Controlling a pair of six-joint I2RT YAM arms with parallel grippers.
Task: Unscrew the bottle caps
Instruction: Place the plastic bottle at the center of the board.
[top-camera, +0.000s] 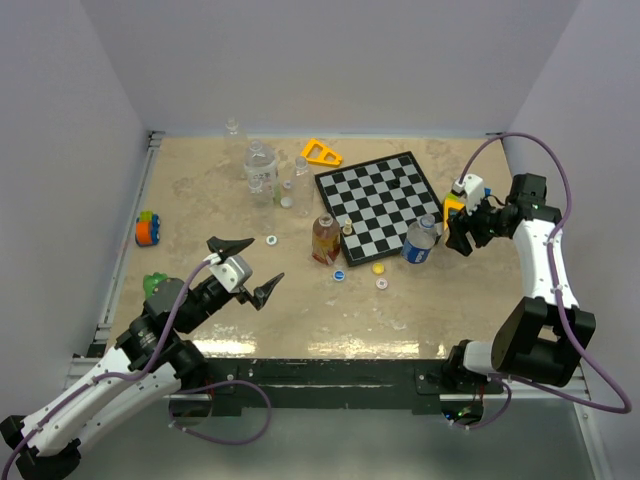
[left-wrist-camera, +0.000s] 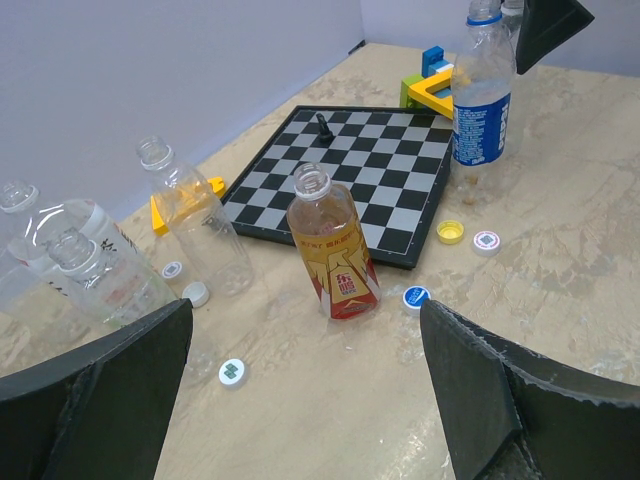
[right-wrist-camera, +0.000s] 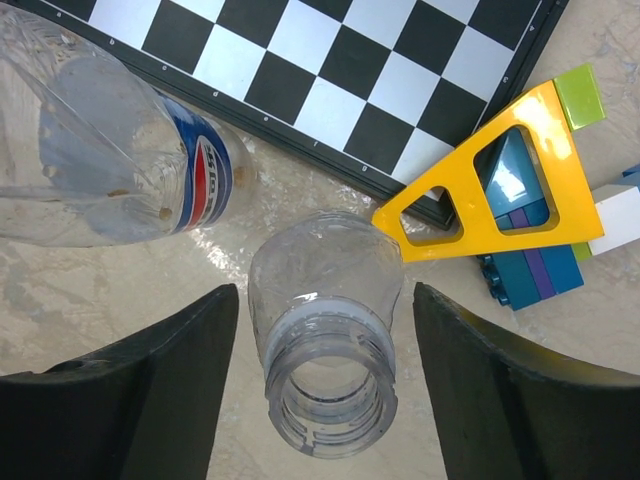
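Note:
The amber-brown bottle (top-camera: 325, 238) (left-wrist-camera: 333, 250) stands uncapped in front of the chessboard (top-camera: 385, 190). The clear bottle with a blue label (top-camera: 422, 240) (left-wrist-camera: 482, 95) (right-wrist-camera: 120, 165) stands at the board's near right corner, also uncapped. A blue cap (top-camera: 339, 275) (left-wrist-camera: 415, 297), a yellow cap (top-camera: 378, 267) (left-wrist-camera: 451, 232) and a white cap (top-camera: 382, 284) (left-wrist-camera: 486, 241) lie loose between them. My left gripper (top-camera: 245, 270) (left-wrist-camera: 305, 310) is open and empty, short of the amber bottle. My right gripper (top-camera: 460, 235) (right-wrist-camera: 325, 295) is open astride an uncapped clear bottle neck (right-wrist-camera: 325, 385), fingers apart from it.
Clear label-less bottles (top-camera: 260, 170) (left-wrist-camera: 195, 215) stand at the back left with white caps (left-wrist-camera: 233, 372) near them. A yellow triangle (right-wrist-camera: 480, 190) and toy blocks (right-wrist-camera: 530, 270) lie right of the board; another triangle (top-camera: 321, 153) lies behind it. A green thing (top-camera: 155, 285) lies beside my left arm.

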